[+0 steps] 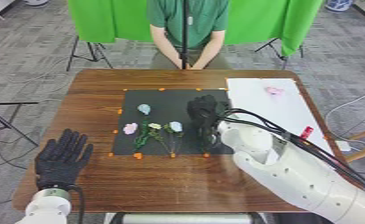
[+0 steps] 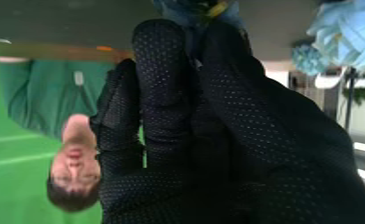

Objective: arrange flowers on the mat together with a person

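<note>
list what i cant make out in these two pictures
- Right wrist view: the stem of the blue flower, and whether the right hand grips it; the black glove and the picture's edge hide this.
- Right wrist view: the rest of the pale blue flower, cut off by the edge.
- Head view: part of the black mat, under the right hand.
- Head view: the pink item's kind, too small.

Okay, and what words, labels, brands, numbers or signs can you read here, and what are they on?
No text can be read here.
Small red item by the right edge of the white sheet: pale marks, too small to read.
Dark mat: no lettering that I can make out.
</note>
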